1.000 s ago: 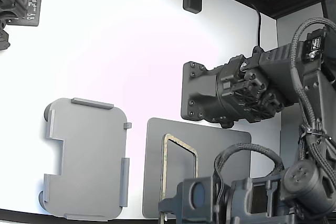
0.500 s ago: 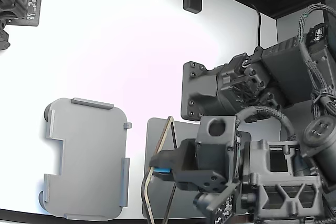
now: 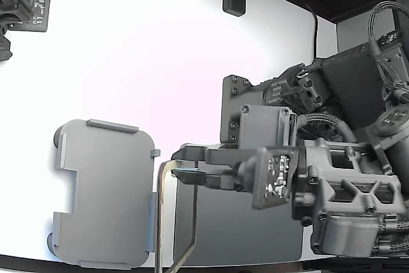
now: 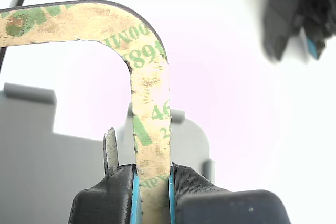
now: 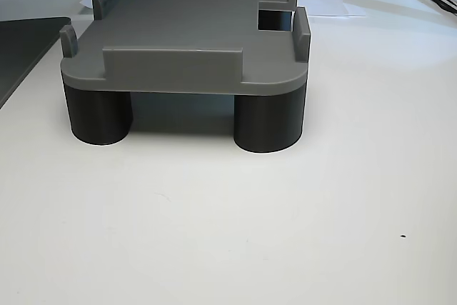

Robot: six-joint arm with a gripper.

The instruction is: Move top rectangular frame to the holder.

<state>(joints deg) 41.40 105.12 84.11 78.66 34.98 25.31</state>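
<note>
Matt grey plastic holder [image 5: 186, 33]

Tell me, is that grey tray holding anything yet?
Empty. The tray shows a bare top, while the claw holds the frame beside it.

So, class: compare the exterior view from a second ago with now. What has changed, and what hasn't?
The tool took hold of the rectangular frame, lifted it off the dark mat and carried it toward the exterior view's left, beside the holder. The holder and mat stayed put.
</note>
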